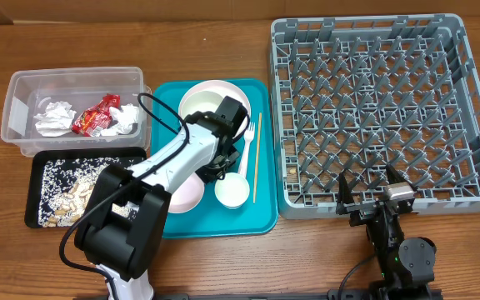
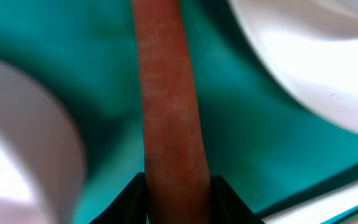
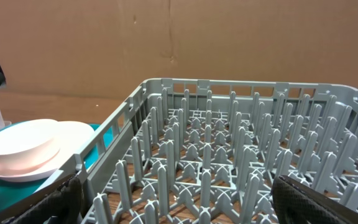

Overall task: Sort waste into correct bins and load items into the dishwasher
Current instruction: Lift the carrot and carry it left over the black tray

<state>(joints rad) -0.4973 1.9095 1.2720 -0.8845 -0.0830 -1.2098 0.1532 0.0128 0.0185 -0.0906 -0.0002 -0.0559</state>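
On the teal tray (image 1: 261, 215), overhead view: bowl (image 1: 209, 100) at its far end, plate (image 1: 183, 193) at its near left, cup (image 1: 232, 192) just right of the plate, fork (image 1: 247, 143) and chopstick (image 1: 257, 158) along its right side. Left arm (image 1: 177, 154) reaches over the tray's middle, fingers hidden under the wrist. Left of the tray, far: tub (image 1: 17, 121) with napkins (image 1: 54, 119) and wrapper (image 1: 95, 117) inside. Left of the tray, near: black tray (image 1: 33, 196) with crumbs (image 1: 65, 182). Right of the tray: rack (image 1: 382, 108), touching or nearly so. Right gripper (image 1: 365, 190) sits at the rack's near edge, well right of the tray, jaws spread wide, holding nothing.

Left wrist view: carrot (image 2: 166, 112) is held lengthwise above the teal tray, blurred white dishes either side. Left gripper (image 2: 178, 202) is narrowed onto the carrot's near end, both fingers (image 2: 135, 194) against its sides.

Right wrist view: right fingers (image 3: 61, 199) at the frame's bottom corners, fully apart, nothing between them. Rack pegs fill the view; pale dishes on the tray show at left.
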